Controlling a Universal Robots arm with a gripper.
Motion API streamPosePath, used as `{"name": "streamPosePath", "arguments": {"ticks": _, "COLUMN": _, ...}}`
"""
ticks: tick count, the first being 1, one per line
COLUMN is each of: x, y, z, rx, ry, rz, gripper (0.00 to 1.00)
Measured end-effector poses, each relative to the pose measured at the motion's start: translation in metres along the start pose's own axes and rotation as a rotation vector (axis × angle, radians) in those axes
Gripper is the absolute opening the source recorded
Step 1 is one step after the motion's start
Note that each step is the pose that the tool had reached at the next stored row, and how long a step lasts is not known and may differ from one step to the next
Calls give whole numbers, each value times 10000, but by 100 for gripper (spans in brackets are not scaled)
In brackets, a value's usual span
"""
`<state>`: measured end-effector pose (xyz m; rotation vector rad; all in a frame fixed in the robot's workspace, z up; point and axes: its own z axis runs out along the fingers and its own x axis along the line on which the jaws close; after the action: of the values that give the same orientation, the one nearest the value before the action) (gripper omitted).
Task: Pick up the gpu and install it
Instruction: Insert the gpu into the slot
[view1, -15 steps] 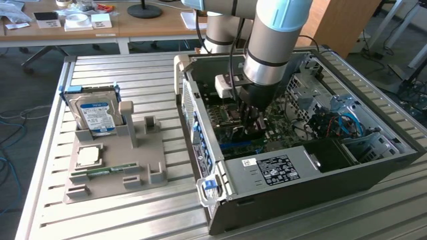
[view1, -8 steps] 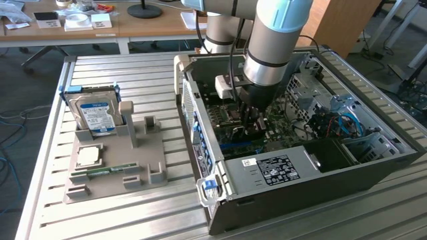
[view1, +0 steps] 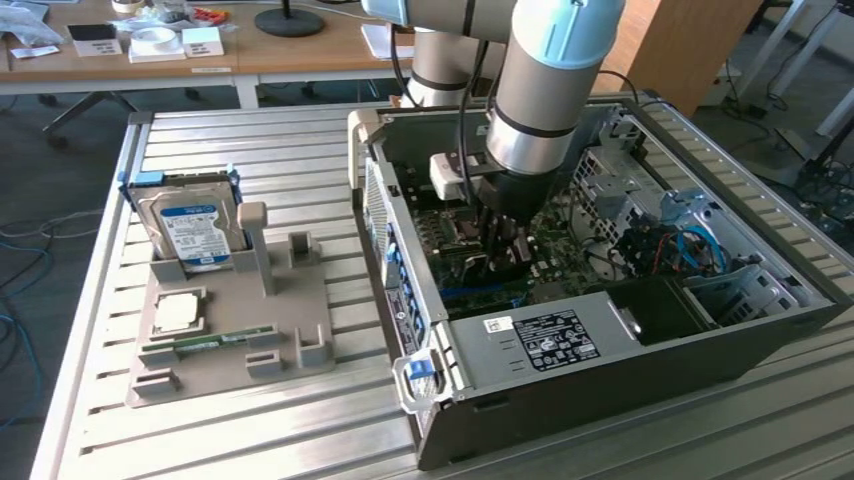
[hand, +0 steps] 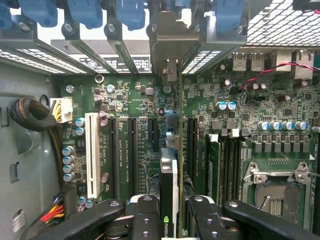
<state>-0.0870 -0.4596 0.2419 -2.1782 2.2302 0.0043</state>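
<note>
The gpu (hand: 169, 175) is seen edge-on, a thin card with a pale edge and a small green logo, standing upright over the motherboard's (hand: 145, 105) expansion slots. Its metal end bracket (hand: 170, 70) reaches the case's rear slot openings. My gripper (hand: 170, 212) is shut on the card, one black finger (hand: 145, 217) on each side. In the exterior view the gripper (view1: 507, 255) is lowered deep inside the open computer case (view1: 747, 330), over the board. Whether the card sits fully in a slot cannot be told.
A white slot (hand: 92, 155) and black slots lie beside the card, with an empty processor socket (hand: 275, 190) further off. Outside the case, a grey fixture (view1: 287, 330) holds a blue-labelled hard drive (view1: 194, 230), a processor (view1: 178, 312) and a memory stick (view1: 220, 340). The power supply (view1: 561, 340) fills the case's near corner.
</note>
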Motion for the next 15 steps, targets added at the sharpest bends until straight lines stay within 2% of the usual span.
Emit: {"name": "streamPosePath", "arguments": {"ticks": 15, "x": -1, "y": 5, "z": 48, "rx": 7, "ry": -21, "rz": 1, "gripper": 27}}
